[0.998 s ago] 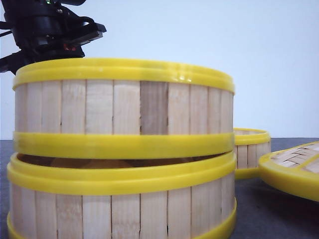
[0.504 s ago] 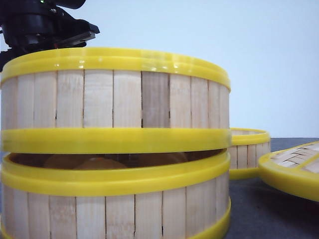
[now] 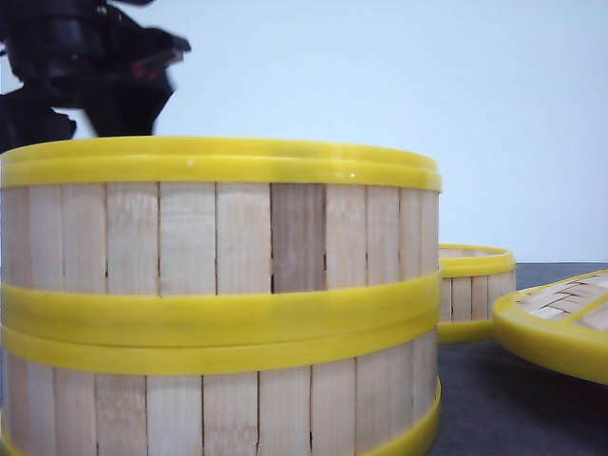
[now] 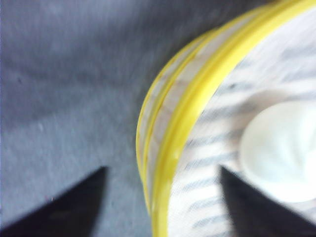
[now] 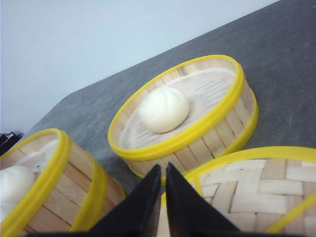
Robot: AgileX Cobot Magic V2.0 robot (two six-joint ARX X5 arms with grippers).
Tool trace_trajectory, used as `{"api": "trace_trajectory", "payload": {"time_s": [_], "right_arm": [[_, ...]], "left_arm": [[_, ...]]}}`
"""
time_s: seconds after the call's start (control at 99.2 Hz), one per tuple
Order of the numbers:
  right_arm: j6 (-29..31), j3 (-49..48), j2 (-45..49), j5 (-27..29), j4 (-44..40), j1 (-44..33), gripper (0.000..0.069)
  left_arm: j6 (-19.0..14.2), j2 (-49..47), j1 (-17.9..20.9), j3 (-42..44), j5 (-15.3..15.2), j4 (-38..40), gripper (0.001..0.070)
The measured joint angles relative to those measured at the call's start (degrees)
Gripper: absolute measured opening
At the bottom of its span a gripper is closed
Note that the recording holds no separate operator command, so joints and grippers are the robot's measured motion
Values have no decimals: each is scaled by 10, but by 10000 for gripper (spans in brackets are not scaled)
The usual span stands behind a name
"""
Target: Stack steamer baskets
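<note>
Two steamer baskets stand stacked close to the front camera: the upper basket (image 3: pixel 218 237) rests on the lower basket (image 3: pixel 218 408), their yellow rims meeting. My left gripper (image 4: pixel 163 170) is open, blurred, one finger outside the upper basket's rim (image 4: pixel 197 98) and one inside, near a white bun (image 4: pixel 281 148). The left arm (image 3: pixel 85 66) shows above the stack's far left. A third steamer basket (image 5: pixel 182 108) with a bun (image 5: pixel 164 109) sits apart on the table. My right gripper (image 5: pixel 163 165) is shut on nothing, just above the lid's edge.
A flat woven lid with a yellow rim (image 3: pixel 560 323) lies at the right, next to the third basket (image 3: pixel 475 285). The table is dark grey (image 5: pixel 276 59). In the right wrist view the stack (image 5: pixel 74 182) stands beside the lid (image 5: pixel 247 192).
The upper basket has come down onto the lower one and the gap between them has closed. The left arm has lifted and now blurs above the stack.
</note>
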Motion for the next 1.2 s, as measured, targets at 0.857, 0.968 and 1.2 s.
{"api": "trace_trajectory", "payload": {"time_s": [0.857, 0.968, 1.2], "right_arm": [[-168, 692, 768, 120, -384, -2, 336], [-172, 753, 871, 122, -410, 1, 327], [-172, 796, 993, 124, -452, 23, 301]], "left_arm": [[2, -502, 14, 44, -210, 49, 694], [2, -517, 14, 44, -228, 5, 694], [2, -519, 14, 43, -228, -17, 694]]}}
